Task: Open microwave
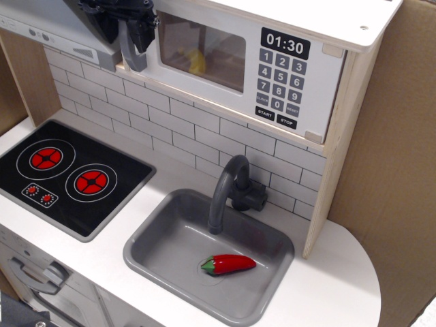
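The microwave (272, 65) is a pale-wood box at the top, with a white door, a clear window (201, 51) and a black keypad with a clock reading 01:30 (285, 44). Its door looks flush with the box. The grey vertical handle (133, 60) is at the door's left edge, and only its lower end shows. My black gripper (125, 30) is at the top left with one finger on each side of the handle, closed in on it. Its upper part is cut off by the frame edge.
A grey range hood (48, 24) lies just left of the gripper. Below are a black stovetop (68, 174) with red rings, a grey sink (204, 252) holding a red pepper (228, 264), and a grey faucet (228, 191). A cardboard wall (388, 170) stands at the right.
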